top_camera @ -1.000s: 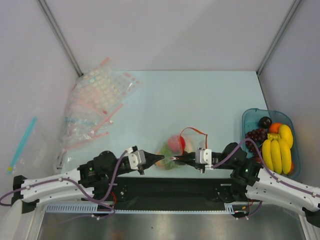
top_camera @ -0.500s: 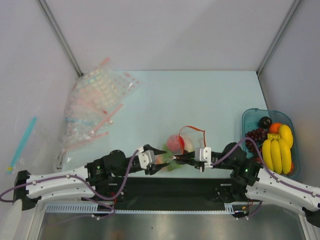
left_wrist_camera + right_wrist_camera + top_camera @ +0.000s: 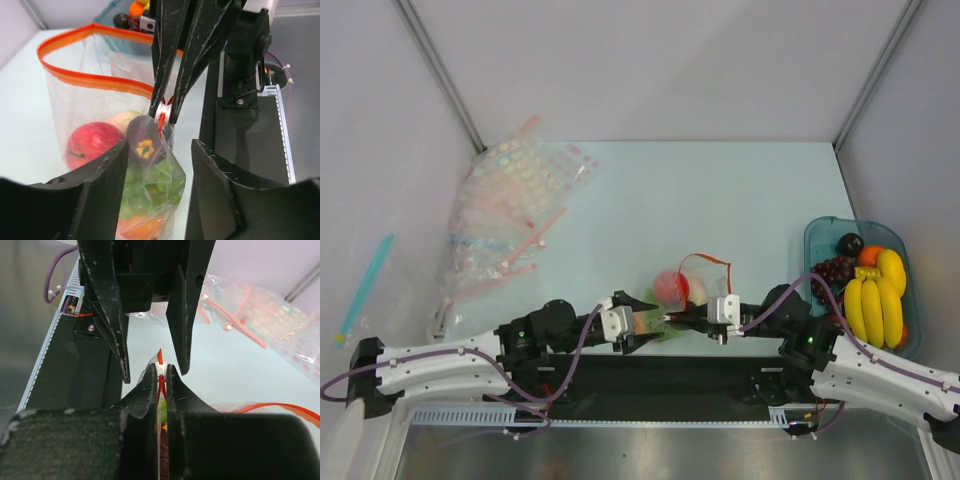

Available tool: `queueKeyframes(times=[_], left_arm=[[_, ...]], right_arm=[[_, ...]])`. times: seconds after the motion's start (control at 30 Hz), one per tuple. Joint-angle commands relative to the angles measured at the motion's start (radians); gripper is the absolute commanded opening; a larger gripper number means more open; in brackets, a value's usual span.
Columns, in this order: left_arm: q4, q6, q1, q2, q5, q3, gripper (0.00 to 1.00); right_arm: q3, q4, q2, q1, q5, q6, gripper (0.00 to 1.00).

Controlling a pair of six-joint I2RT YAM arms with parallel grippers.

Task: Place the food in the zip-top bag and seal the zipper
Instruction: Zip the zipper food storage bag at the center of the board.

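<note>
1. Pinching the near end of the zipper (image 3: 85, 79), the right claw (image 3: 164, 111) is closed tight. A small white piece (image 3: 160, 112) of the strip sits between its tips.
2. Left claw (image 3: 157, 149) stands wide. Its two fingers (image 3: 100, 175) flank the bag's near corner just below the right claw's tips. Whether they touch the plastic cannot be told.
3. Zip-top bag (image 3: 95, 105) is at the near edge of the tabletop (image 3: 720, 200), midway between the two arms. It is held up by its corner.
4. Zipper mouth gapes open. The red-orange strip forms a wide loop from the pinched end back toward the far side.
5. Food lies inside the bag:
   - a red apple-like piece (image 3: 92, 144) against the left wall;
   - a pale piece (image 3: 121, 120) behind it;
   - a dark red piece (image 3: 141, 142) with a yellow mark, just under the pinch;
   - green pieces (image 3: 150, 186) lower down;
   - an orange piece (image 3: 141, 231) at the bottom.
6. Blue tray (image 3: 814, 238) sits at the right edge of the tabletop, well apart from the bag. It holds yellow bananas (image 3: 876, 302), a purple grape bunch (image 3: 832, 270) and some small fruit.
7. Heap of dotted clear bags (image 3: 510, 205) with pink strips lies at the far left, against the wall.
</note>
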Motion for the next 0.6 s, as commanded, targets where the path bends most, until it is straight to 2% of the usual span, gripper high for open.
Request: queueKeyframes(times=[0.0,0.03,0.13,0.17,0.23,0.27,0.57], left_arm=[[0.06,0.041,-0.004,0.042,0.041,0.045,0.57],[0.063,0.05,-0.004,0.05,0.038,0.048,0.56],[0.071,0.064,-0.004,0.073,0.03,0.06,0.41],[0.074,0.065,-0.004,0.074,0.03,0.062,0.25],[0.074,0.065,-0.004,0.067,0.022,0.063,0.06],[0.074,0.065,-0.004,0.061,0.019,0.063,0.01],[0.106,0.032,-0.004,-0.12,0.01,-0.001,0.0]], right_arm=[[0.026,0.058,0.004,0.004,-0.034,0.009,0.0],[0.026,0.058,0.006,0.004,-0.037,0.009,0.0],[0.026,0.06,0.007,0.005,-0.046,0.009,0.0],[0.028,0.058,0.007,0.005,-0.046,0.008,0.0],[0.029,0.055,0.01,0.005,-0.045,0.006,0.0],[0.029,0.057,0.012,0.005,-0.045,0.008,0.0],[0.04,0.052,-0.002,0.008,0.009,0.042,0.0]])
